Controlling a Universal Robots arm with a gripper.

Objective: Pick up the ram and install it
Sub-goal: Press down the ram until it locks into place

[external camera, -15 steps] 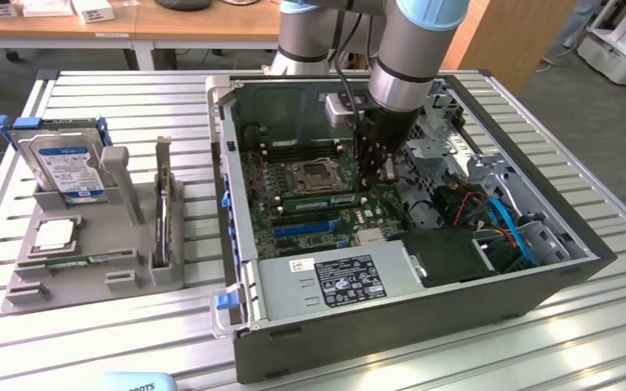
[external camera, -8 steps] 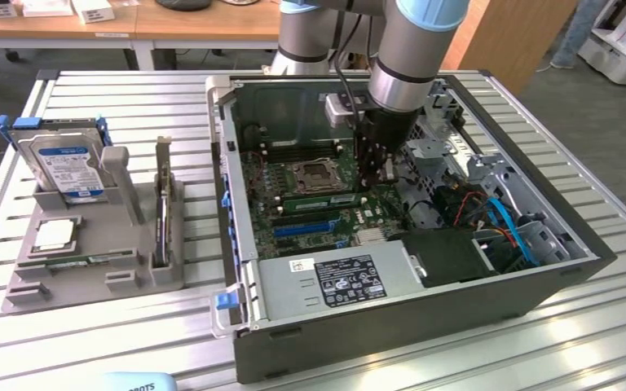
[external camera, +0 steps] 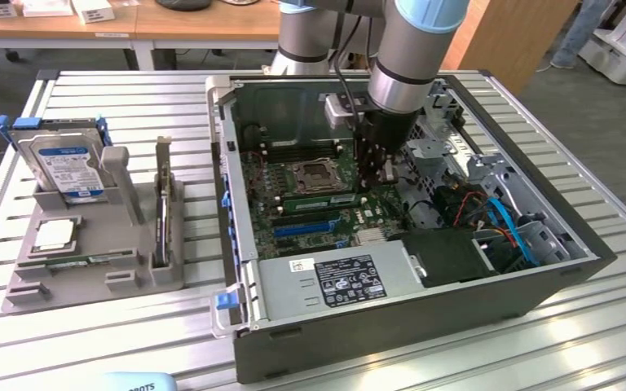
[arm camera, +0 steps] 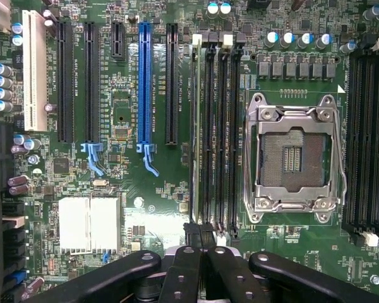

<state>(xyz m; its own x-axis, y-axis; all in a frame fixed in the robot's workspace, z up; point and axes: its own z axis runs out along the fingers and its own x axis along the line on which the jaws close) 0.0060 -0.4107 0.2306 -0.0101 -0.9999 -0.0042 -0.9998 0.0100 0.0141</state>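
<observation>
Green motherboard [arm camera: 145, 208] is seen directly beneath the clenched claw [arm camera: 201, 243], whose fingertips are pressed together above the memory slots [arm camera: 218, 126]. The ram [arm camera: 196, 126] is seated edge-on in a slot just ahead of the claw, beside the empty processor socket [arm camera: 295, 156].

The ram [external camera: 318, 198] is a long, thin green stick. It stands on its edge in a memory slot [arm camera: 207, 126] of the motherboard, just beside the empty processor socket [arm camera: 295, 158]. From my wrist I see it edge-on [arm camera: 195, 126], a narrow pale line running the length of the slot. One end lies right under my closed fingers [arm camera: 191, 259].
</observation>
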